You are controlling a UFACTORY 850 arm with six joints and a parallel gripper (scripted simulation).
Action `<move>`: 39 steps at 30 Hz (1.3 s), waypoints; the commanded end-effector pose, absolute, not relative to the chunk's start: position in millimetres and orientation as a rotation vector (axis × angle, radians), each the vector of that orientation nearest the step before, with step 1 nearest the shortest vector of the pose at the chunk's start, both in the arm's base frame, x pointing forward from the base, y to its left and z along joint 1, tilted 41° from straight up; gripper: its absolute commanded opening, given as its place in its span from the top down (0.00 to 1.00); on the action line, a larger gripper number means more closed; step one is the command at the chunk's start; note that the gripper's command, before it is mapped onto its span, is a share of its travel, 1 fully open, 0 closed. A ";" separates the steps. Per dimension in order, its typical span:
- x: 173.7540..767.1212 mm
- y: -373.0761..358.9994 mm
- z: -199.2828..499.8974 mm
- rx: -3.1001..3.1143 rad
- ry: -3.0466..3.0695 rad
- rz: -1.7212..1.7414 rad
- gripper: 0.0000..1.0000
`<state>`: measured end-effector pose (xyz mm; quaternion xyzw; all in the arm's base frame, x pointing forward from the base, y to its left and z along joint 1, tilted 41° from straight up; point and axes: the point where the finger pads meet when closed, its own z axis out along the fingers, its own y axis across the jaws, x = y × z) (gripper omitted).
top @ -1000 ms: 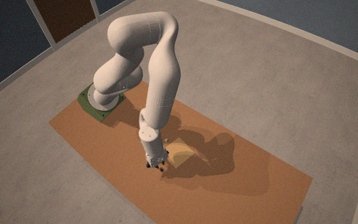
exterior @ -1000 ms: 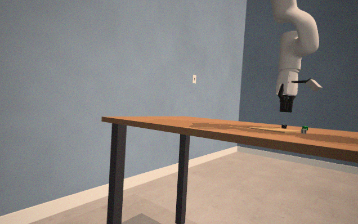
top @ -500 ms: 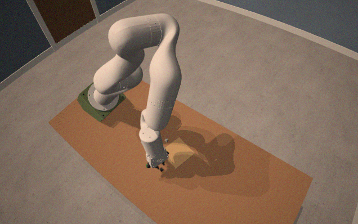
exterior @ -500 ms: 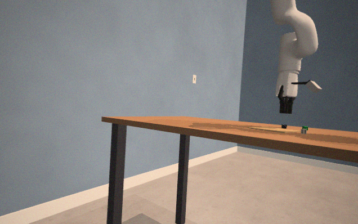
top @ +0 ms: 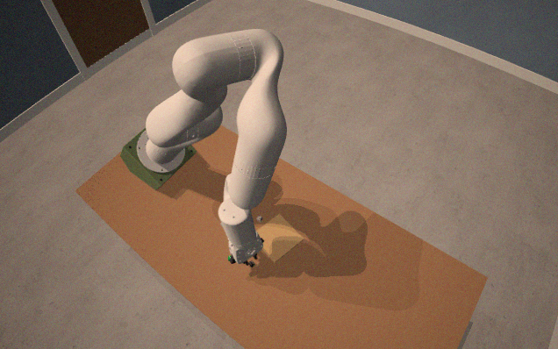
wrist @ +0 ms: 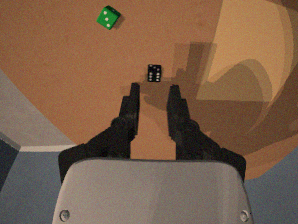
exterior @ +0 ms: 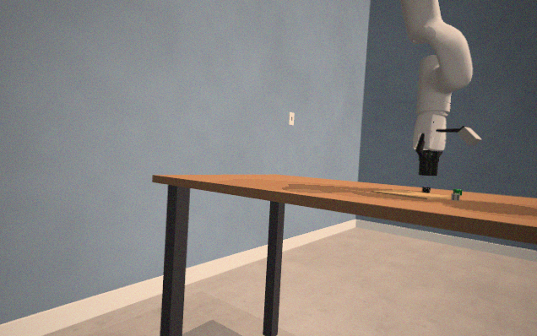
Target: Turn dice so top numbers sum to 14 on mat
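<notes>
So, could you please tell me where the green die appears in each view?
Top: below and left of centre, left of the mat.
Exterior: right side, on the table, partly behind the pale die.
Wrist: upper left; the green die shows fully.
Shared landmark: the mat.

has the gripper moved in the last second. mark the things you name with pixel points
Yes, downward: in the exterior view the gripper (top: 251,259) (exterior: 428,174) (wrist: 154,95) hangs closer to the table (top: 175,228) (exterior: 236,191) (wrist: 65,65) than it did one second ago.
</notes>
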<state>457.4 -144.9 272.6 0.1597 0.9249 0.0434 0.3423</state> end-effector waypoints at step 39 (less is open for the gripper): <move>476.8 -145.7 252.3 0.415 2.402 0.111 0.69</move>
